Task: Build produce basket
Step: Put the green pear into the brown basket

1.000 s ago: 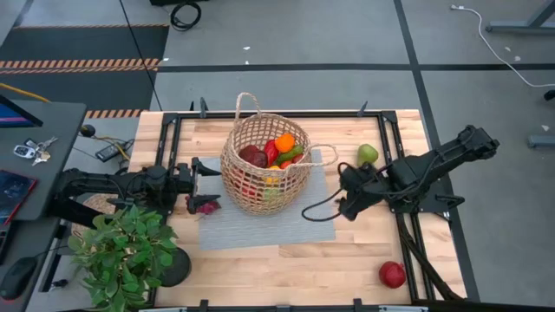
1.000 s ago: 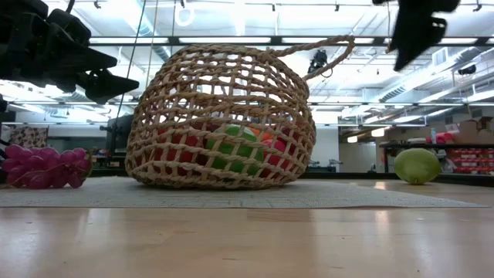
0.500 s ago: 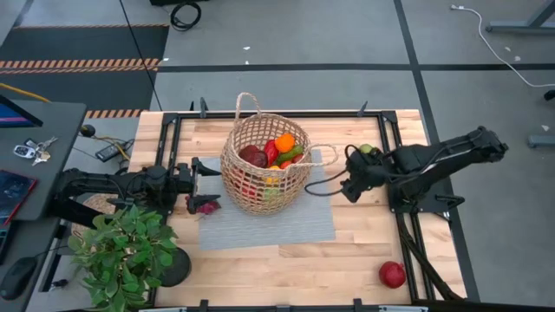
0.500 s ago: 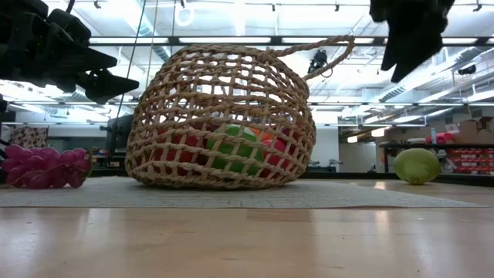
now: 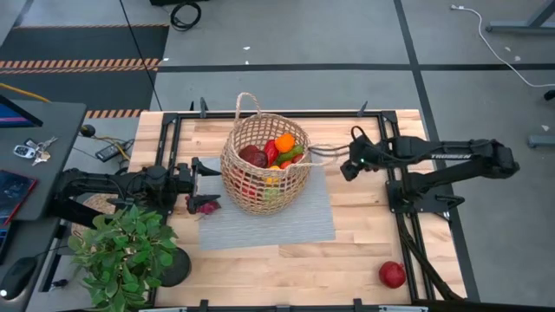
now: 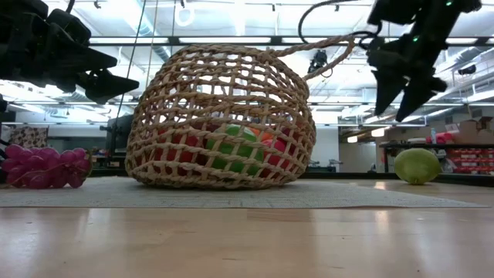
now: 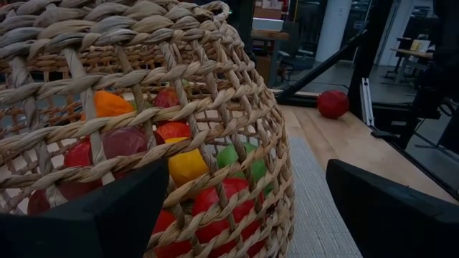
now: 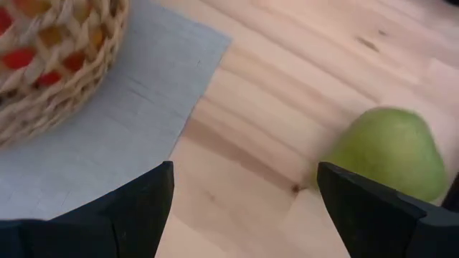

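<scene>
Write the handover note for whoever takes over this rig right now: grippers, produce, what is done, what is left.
Left gripper: open, empty, beside the wicker basket, above the purple grapes on the grey mat.
Right gripper: open, empty, raised near the green pear.
Done: peppers and other produce already in the basket.
Left: grapes, pear, and the red apple at the table's near right corner.

I see the light wooden slatted table (image 5: 364, 234) carrying 1 grey woven mat (image 5: 286, 217), 1 green pear (image 8: 391, 154), 1 red apple (image 5: 392, 275), purple grapes (image 6: 42, 168), 1 green potted plant (image 5: 121, 256).
</scene>
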`<state>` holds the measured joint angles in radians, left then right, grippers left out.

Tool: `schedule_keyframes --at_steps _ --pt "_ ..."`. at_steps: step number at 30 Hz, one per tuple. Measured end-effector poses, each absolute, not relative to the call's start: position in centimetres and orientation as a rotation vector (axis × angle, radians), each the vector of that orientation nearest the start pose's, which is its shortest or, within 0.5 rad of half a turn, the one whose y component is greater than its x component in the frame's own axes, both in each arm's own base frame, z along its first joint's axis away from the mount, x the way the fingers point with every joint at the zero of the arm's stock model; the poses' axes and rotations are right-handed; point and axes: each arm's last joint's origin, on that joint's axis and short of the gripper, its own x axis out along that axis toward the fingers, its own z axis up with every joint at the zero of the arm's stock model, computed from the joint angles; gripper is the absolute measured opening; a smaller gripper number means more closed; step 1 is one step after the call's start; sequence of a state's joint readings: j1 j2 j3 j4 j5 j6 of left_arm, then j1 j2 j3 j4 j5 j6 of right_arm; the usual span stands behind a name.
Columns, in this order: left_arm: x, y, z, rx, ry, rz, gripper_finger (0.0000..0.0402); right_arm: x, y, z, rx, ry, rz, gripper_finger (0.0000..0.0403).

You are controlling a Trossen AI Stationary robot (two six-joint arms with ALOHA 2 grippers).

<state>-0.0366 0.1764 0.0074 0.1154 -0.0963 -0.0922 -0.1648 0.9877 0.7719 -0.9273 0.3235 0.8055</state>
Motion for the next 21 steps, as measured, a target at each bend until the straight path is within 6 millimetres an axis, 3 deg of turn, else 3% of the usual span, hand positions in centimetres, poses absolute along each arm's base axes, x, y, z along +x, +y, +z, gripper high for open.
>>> schedule_keyframes --at_steps 13,21 --pt "10.8 -0.1 16.3 -0.089 0.051 0.062 0.0386 16.9 -7.8 23.7 0.685 0.874 -0.922 0.0346" --pt "10.8 -0.1 16.3 -0.089 0.05 0.062 0.0386 17.3 -9.5 24.8 0.665 0.868 -0.945 0.0346"
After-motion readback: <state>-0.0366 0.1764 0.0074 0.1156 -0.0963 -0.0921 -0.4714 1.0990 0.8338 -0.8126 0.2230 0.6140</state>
